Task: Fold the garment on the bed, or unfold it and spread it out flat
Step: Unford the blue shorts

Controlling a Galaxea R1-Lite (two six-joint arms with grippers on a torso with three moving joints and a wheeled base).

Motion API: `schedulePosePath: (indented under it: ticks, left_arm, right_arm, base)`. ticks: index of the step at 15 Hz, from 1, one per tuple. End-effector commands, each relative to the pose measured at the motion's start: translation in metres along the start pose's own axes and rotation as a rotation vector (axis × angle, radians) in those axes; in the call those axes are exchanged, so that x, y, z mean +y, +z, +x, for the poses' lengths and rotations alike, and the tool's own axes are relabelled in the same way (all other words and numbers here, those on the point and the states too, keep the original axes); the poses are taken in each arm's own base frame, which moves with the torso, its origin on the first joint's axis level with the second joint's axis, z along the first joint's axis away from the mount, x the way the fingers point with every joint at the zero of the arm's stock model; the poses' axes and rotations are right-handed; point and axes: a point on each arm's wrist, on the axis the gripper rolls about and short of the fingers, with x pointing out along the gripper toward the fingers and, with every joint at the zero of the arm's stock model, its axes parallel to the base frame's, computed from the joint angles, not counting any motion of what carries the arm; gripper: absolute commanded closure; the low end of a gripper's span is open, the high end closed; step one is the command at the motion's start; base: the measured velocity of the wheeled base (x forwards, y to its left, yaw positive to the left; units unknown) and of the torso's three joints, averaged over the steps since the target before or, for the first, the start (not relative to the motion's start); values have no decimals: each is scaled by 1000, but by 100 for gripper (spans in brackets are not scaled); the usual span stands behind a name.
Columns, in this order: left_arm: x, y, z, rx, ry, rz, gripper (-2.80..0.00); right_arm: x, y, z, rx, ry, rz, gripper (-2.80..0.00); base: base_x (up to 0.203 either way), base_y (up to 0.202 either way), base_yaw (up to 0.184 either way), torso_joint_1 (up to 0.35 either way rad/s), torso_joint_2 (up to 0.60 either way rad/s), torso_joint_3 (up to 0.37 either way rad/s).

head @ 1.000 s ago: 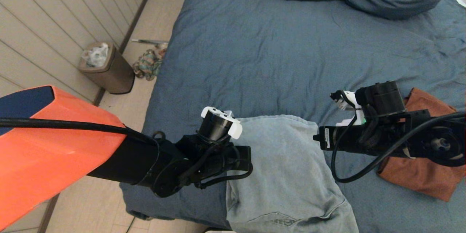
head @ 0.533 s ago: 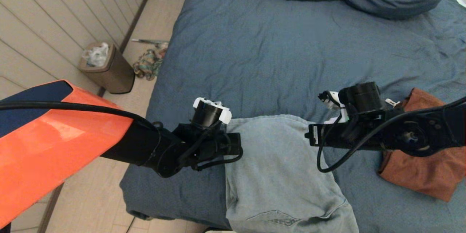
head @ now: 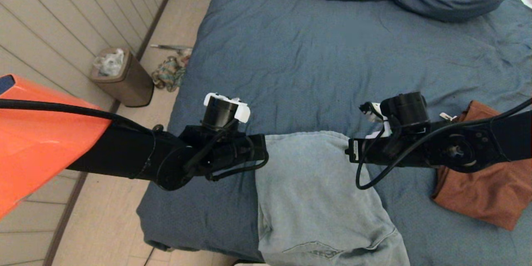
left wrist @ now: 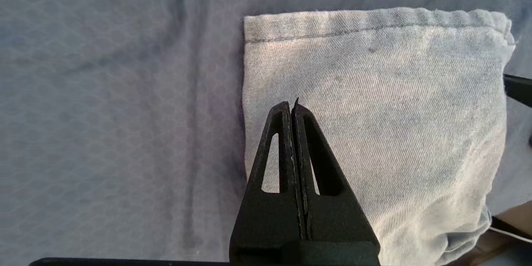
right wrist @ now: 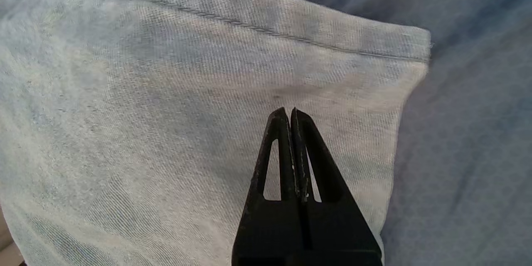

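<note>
With both hands clenched empty, left hand (left wrist: pixel 292 106) and right hand (right wrist: pixel 289 112) above the folded garment (head: pixel 316 191) at the bed's (head: pixel 316 62) near edge, each should open before pinching its hemmed corner evenly.

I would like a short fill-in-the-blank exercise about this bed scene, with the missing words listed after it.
1. The folded light-blue denim garment lies on the slate-blue ____.
2. Both the left gripper and the right gripper have their fingers ____.
3. The rust-brown folded cloth lies on the robot's ____ side of the denim garment.
4. The brown bin stands on the ____.

Missing words: bed; shut; right; floor
</note>
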Motion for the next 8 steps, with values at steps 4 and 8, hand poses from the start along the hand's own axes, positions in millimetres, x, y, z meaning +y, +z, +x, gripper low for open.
schedulePosePath:
  ticks: [4,8]
  left_arm:
    - [4,-14,14,36,18,4,0]
    - [4,-16,14,44,19,6,0]
  right_arm:
    - [0,-2,-5,-1,1,2,0]
    - [-4,-4,-6,4,-8,9,0]
  base:
    - [0,0,0,0,0,0]
    - [0,0,0,0,0,0]
